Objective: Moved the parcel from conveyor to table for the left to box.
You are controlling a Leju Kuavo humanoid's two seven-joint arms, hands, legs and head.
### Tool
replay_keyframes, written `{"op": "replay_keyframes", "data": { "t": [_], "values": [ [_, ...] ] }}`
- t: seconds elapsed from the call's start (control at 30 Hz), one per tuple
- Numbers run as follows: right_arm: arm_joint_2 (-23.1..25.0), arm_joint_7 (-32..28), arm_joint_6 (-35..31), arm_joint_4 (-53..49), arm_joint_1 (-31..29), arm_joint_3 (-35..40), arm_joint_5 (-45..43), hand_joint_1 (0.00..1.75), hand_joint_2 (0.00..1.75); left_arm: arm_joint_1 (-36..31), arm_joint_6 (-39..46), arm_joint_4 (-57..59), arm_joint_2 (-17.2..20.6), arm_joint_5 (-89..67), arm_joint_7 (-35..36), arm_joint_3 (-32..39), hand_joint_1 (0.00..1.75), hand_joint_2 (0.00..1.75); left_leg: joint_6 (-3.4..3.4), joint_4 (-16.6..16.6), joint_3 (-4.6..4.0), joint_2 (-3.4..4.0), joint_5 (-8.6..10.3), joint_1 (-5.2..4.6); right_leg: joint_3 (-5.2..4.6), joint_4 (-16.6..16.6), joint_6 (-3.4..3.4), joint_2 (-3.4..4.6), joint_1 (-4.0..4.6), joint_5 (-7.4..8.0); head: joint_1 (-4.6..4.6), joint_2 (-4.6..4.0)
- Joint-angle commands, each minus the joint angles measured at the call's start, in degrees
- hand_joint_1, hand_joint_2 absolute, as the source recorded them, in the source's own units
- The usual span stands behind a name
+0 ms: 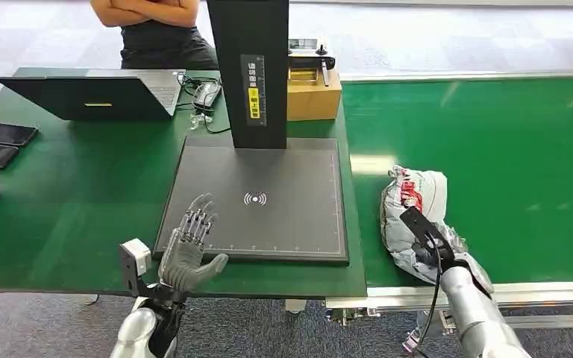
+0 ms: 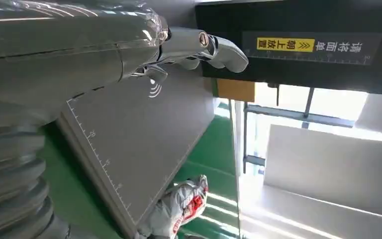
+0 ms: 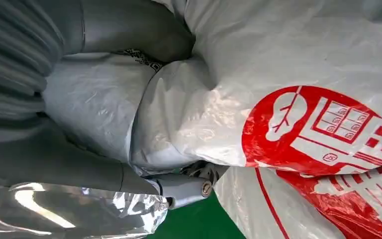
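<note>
Hidden and cut off

The right hand (image 1: pixel 434 250) is partly hidden by the parcel (image 1: pixel 412 205); the person (image 1: pixel 157 30) is cut by the top edge; the label (image 1: pixel 254 89) is unreadable.

Parcel (image 1: pixel 410 216) on conveyor (image 1: pixel 492 149) (right of scanner pad (image 1: pixel 268 198))

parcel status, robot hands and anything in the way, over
Right robot hand grips the parcel, parcel on conveyor. Left robot hand open at scanner pad. Path to pad unobstructed.
</note>
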Motion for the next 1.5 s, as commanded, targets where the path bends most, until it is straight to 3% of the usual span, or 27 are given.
{"op": "replay_keyframes", "data": {
  "t": [0.03, 0.23, 0.33, 0.5, 0.63, 0.8, 0.93, 1.0, 1.23, 1.43, 1.5],
  "values": [
    [1.7, 0.7, 1.5, 1.8, 3.3, 2.7, -0.4, 1.75, 1.75, -1.6, -0.2, 1.0, 1.1, 0.0, 0.4, -0.3, 0.00, 1.75, -0.19, -0.1, 0.05, -0.13, 0.06, 0.10, 0.09, -0.1, 0.03, -0.07, 0.07, 0.04, 0.00, 0.00],
    [1.7, 0.7, 1.4, 1.5, 3.5, 2.9, -0.5, 1.75, 1.75, -1.7, -0.2, 1.2, 1.2, 0.0, 0.4, -0.4, 0.00, 1.75, -0.14, -0.1, 0.06, -0.10, 0.04, 0.11, 0.10, -0.1, 0.03, -0.06, 0.09, 0.03, 0.00, 0.00],
    [1.8, 2.4, -1.9, -0.7, 4.6, 4.8, 2.0, 1.75, 1.75, -1.7, -0.1, 1.1, 1.1, 0.0, 0.4, -0.3, 0.00, 1.75, -0.23, -0.2, 0.06, -0.19, 0.10, 0.12, 0.12, -0.2, 0.07, -0.12, 0.08, 0.07, 0.00, 0.00],
    [4.0, 4.3, -11.0, -17.3, 10.6, 7.1, 8.2, 1.75, 1.75, 0.6, 0.0, -1.9, 0.8, 0.0, 0.8, 0.2, 0.00, 1.75, -0.19, -0.1, 0.06, -0.07, 0.03, 0.10, 0.10, -0.1, 0.03, -0.02, 0.07, 0.02, 0.02, 0.00],
    [5.4, -2.4, -21.0, -32.1, 16.1, 6.7, 9.0, 1.75, 1.75, 0.8, -0.2, -2.1, 0.5, -0.4, 0.1, 0.3, 0.00, 1.75, -0.25, -0.1, -0.06, -0.25, 0.03, 0.06, 0.00, 0.0, 0.05, -0.18, 0.01, -0.05, 0.00, 0.00],
    [6.1, -10.8, -28.2, -38.8, 17.0, 6.4, 3.9, 1.75, 1.75, -2.1, 0.0, 1.2, 0.7, -0.2, -0.8, 0.0, 0.00, 1.75, -0.19, 0.0, -0.47, -0.25, -0.01, 0.02, -0.41, 0.1, 0.08, -0.17, -0.02, -0.08, 0.02, 0.00],
    [6.1, -10.8, -28.2, -38.8, 17.0, 6.4, 3.9, 1.75, 1.75, -2.1, 0.0, 1.2, 0.7, -0.2, -0.8, 0.0, 0.00, 1.75, -0.23, -0.1, -0.37, -0.28, 0.01, 0.04, -0.32, 0.0, 0.10, -0.19, -0.01, -0.08, 0.00, 0.00],
    [6.0, -13.9, -31.9, -39.2, 17.6, 6.4, 2.8, 1.75, 1.75, -2.2, 0.1, 1.5, 0.7, -0.1, -1.1, -0.3, 0.00, 1.75, -0.13, -0.1, -0.44, -0.25, 0.01, 0.03, -0.39, 0.0, 0.07, -0.18, 0.00, -0.08, 0.00, 0.00],
    [7.6, -15.3, -36.0, -43.5, 18.1, 5.7, 4.8, 1.75, 1.75, -2.9, -0.1, 2.3, 0.6, -0.1, -1.4, -0.7, 0.00, 1.75, -0.29, -0.2, -0.30, -0.20, 0.02, 0.03, -0.28, -0.1, 0.12, -0.09, -0.03, -0.06, 0.02, 0.00],
    [7.2, -15.5, -35.1, -43.8, 17.6, 6.2, 5.9, 1.75, 1.75, -3.2, -0.4, 2.7, 0.8, -0.1, -1.4, -0.9, 0.00, 1.75, -0.16, -0.1, -0.42, -0.23, 0.01, 0.02, -0.37, 0.0, 0.09, -0.16, -0.02, -0.07, 0.02, 0.00],
    [5.6, -15.8, -29.3, -41.9, 16.0, 8.5, 7.6, 1.75, 1.75, -3.7, -0.9, 3.3, 1.2, -0.1, -1.6, -1.4, 0.00, 1.75, -0.17, -0.1, -0.41, -0.24, 0.02, 0.03, -0.37, 0.0, 0.09, -0.16, -0.01, -0.07, 0.00, 0.00]
  ]
}}
